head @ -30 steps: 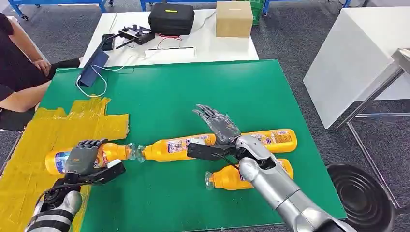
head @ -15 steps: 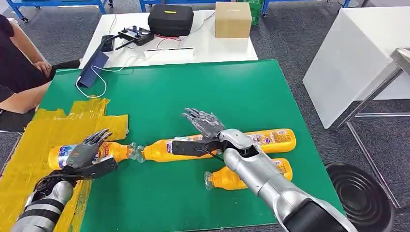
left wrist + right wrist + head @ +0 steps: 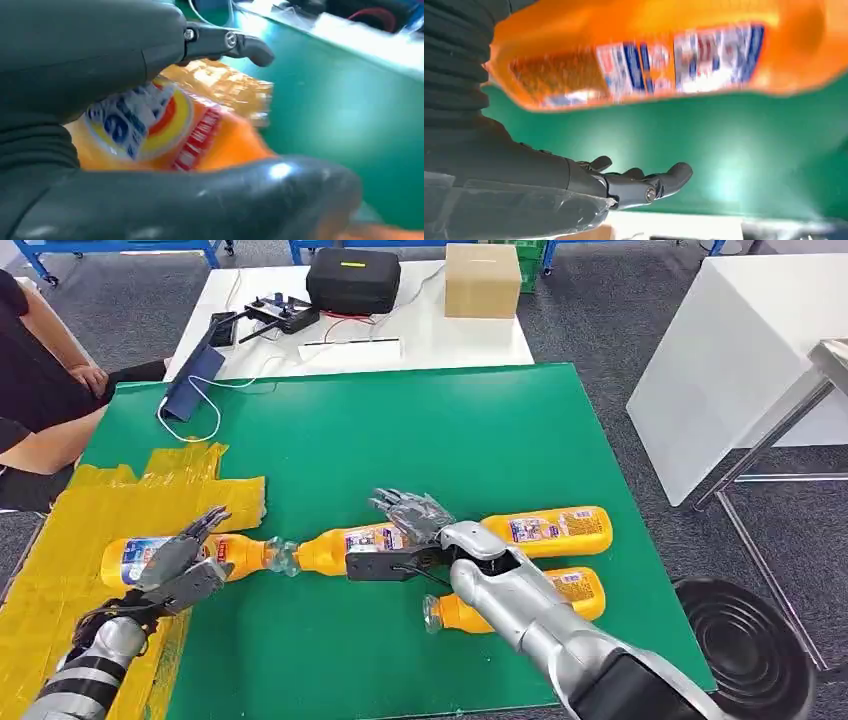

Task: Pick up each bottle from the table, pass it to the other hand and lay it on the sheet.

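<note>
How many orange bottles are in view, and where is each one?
3. One bottle lies on the yellow sheet under the left hand; a long one lies mid-table, under the right hand; a third lies nearer the robot, partly hidden.

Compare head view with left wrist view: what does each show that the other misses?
Head view alone: right hand open over the middle bottle, a third bottle nearer the robot, and a person's arm. Left wrist view alone: the label close up, though blurred. Both: left hand open at the bottle on the yellow sheet.
</note>
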Tool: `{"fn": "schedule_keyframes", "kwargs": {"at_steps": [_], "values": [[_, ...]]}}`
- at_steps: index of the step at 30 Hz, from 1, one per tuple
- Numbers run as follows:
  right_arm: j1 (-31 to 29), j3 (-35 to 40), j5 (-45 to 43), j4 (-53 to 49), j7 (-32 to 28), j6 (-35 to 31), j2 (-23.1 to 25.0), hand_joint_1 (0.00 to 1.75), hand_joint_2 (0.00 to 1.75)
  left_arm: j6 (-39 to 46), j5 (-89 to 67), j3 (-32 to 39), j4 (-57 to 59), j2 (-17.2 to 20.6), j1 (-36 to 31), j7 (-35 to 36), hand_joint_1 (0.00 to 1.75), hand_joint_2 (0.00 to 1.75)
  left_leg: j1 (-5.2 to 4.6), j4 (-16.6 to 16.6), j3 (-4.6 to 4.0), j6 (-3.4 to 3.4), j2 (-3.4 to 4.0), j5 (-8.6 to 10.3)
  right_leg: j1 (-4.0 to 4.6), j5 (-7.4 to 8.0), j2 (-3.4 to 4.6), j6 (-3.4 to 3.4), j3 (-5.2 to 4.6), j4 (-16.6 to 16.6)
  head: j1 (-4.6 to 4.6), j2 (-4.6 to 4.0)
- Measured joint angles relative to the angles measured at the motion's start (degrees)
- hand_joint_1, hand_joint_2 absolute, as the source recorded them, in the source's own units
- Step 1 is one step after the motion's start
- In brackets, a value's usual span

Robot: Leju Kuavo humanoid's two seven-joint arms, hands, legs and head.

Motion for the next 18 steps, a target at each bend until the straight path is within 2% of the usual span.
{"fn": "schedule_keyframes", "kwargs": {"at_steps": [3, 6, 7, 8, 9, 10, 11, 13, 18], "values": [[-0.31, 1.23, 0.99, 2.63, 1.8, 3.05, 0.53, 0.0, 1.75, -0.75, 6.16, 2.13, -4.89, -2.32, 1.93, -1.58, 0.0, 0.0, -0.01, 0.01, -0.14, 0.0, 0.0, 0.01, 0.01, 0.0, 0.0, 0.0, -0.1, 0.0, 0.04, 0.0], [-1.86, 3.3, 3.99, 5.9, 6.64, 6.71, 0.85, 0.0, 1.75, -3.43, 12.79, 4.87, -10.01, -5.03, 2.77, -2.58, 0.0, 0.0, -0.12, 0.02, -0.15, 0.0, 0.0, 0.01, -0.06, 0.0, 0.0, 0.01, -0.11, -0.01, -0.02, 0.0], [-2.42, 3.98, 5.08, 6.85, 8.21, 7.64, 1.03, 0.05, 1.75, -4.58, 14.69, 5.58, -11.45, -5.8, 3.21, -2.69, 0.0, 0.0, -0.12, 0.02, -0.15, 0.01, 0.0, 0.0, -0.06, 0.0, 0.0, 0.01, -0.11, -0.01, 0.0, 0.0], [-2.92, 4.83, 6.35, 8.02, 10.07, 8.5, 1.2, 1.15, 1.75, -5.9, 16.64, 6.32, -13.03, -6.69, 3.66, -2.76, 0.0, 0.0, -0.13, 0.02, -0.15, 0.01, 0.0, 0.0, -0.06, 0.0, 0.0, 0.01, -0.11, -0.02, 0.02, 0.0], [-3.29, 5.56, 7.55, 8.98, 11.4, 9.33, 1.22, 1.69, 1.75, -6.87, 18.01, 6.93, -14.24, -7.5, 4.2, -2.85, 0.0, 0.0, -0.13, 0.02, -0.15, 0.01, 0.0, -0.01, -0.06, -0.01, 0.0, 0.01, -0.11, -0.02, -0.02, 0.0], [-3.67, 6.27, 8.5, 9.79, 12.33, 10.07, 1.22, 1.73, 1.75, -7.59, 19.09, 7.57, -15.32, -8.05, 4.65, -2.91, 0.0, 0.0, -0.13, 0.02, -0.13, 0.01, 0.01, -0.01, -0.06, -0.01, 0.0, 0.01, -0.12, -0.03, 0.02, 0.0], [-4.14, 6.91, 9.07, 10.52, 12.97, 10.72, 1.27, 1.66, 1.75, -8.05, 19.71, 8.09, -16.23, -8.66, 4.98, -2.98, 0.0, 0.0, -0.13, 0.02, -0.1, 0.01, 0.01, -0.01, -0.06, -0.01, 0.01, 0.01, -0.11, -0.04, -0.02, 0.0], [-4.66, 7.81, 9.86, 11.93, 13.81, 11.52, 1.29, 1.75, 1.75, -8.03, 19.49, 8.61, -17.27, -9.69, 5.04, -3.13, 0.0, 0.0, -0.14, 0.02, -0.03, 0.01, 0.02, -0.02, -0.06, -0.01, 0.01, 0.01, -0.05, -0.07, 0.0, 0.02], [-5.19, 8.75, 10.14, 13.75, 14.63, 11.57, 1.68, 1.75, 1.75, -7.37, 19.34, 8.77, -17.93, -11.3, 4.98, -3.42, 0.0, 0.0, -0.14, 0.0, 0.16, 0.02, 0.04, -0.02, -0.06, 0.02, 0.04, -0.03, 0.11, -0.07, 0.0, 0.0]]}}
